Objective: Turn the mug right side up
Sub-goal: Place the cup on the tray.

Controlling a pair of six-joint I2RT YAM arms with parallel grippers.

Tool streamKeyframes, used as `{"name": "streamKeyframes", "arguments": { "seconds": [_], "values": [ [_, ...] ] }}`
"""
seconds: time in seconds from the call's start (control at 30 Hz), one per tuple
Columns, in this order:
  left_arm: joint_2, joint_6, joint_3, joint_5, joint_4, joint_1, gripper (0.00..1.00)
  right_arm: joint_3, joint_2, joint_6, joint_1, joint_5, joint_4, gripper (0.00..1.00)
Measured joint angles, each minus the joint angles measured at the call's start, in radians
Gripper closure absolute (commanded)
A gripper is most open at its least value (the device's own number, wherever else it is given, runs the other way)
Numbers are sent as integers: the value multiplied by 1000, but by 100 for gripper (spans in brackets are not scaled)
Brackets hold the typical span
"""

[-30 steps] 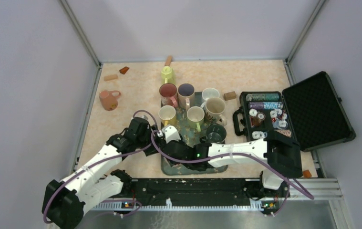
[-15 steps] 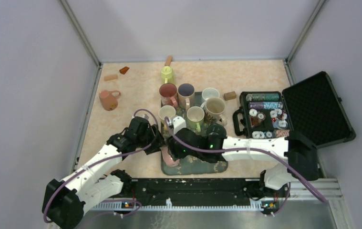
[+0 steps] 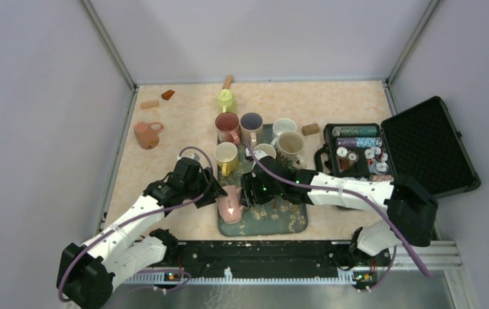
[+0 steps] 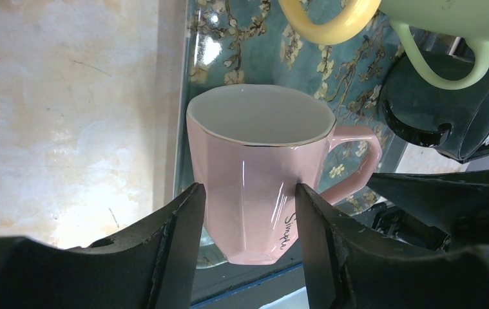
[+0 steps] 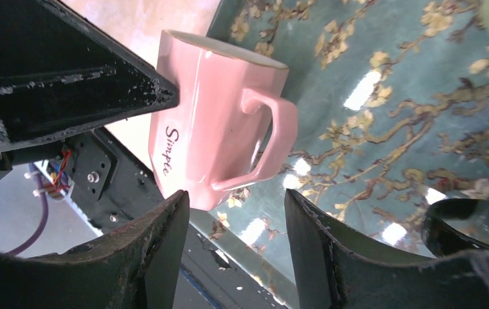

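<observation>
Left of the tray sits a salmon mug. At the tray's near-left corner the left gripper has the tilted pink mug's body between its jaws. Upright mugs crowd the tray's far half. The right gripper, jaws apart, hovers beside the pink mug's handle. Right of the tray, an open case holds poker chips.

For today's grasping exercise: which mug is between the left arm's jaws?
The pink mug lettered "Simple", at the near left corner of the tray; the other mugs sit farther back.
</observation>
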Motion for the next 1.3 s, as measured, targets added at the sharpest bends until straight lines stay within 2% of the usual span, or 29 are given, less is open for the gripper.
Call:
{"name": "streamKeyframes", "arguments": {
  "seconds": [0.47,0.83,1.13,1.3],
  "values": [
    [-13,7,0,-20,-4,0,40,-11,119,33,-131,-237,100,45],
    [-24,11,0,-27,-11,0,41,81,189,29,-154,-289,105,46],
    [-32,14,-4,-31,-13,3,41,103,237,17,-154,-292,94,53],
    [-33,14,-4,-31,-13,3,40,105,237,13,-154,-292,95,63]
  ]
}}
